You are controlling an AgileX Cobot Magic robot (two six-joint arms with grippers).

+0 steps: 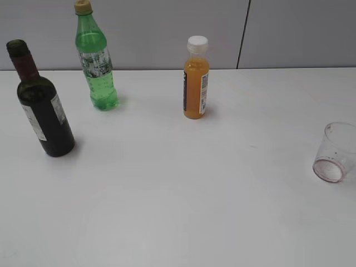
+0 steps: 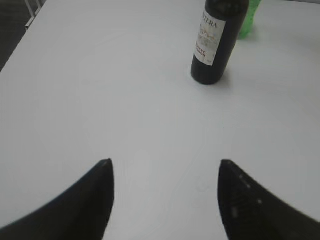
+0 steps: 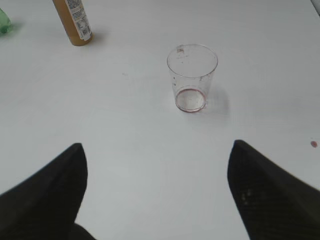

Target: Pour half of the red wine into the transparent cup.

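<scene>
On the table (image 1: 178, 211), wine bottle (image 1: 41, 108) far from transparent cup (image 1: 335, 153).

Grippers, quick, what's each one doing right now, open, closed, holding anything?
Left gripper: open, holding nothing, short of the wine bottle.
Right gripper: open, holding nothing, short of the transparent cup.
</scene>
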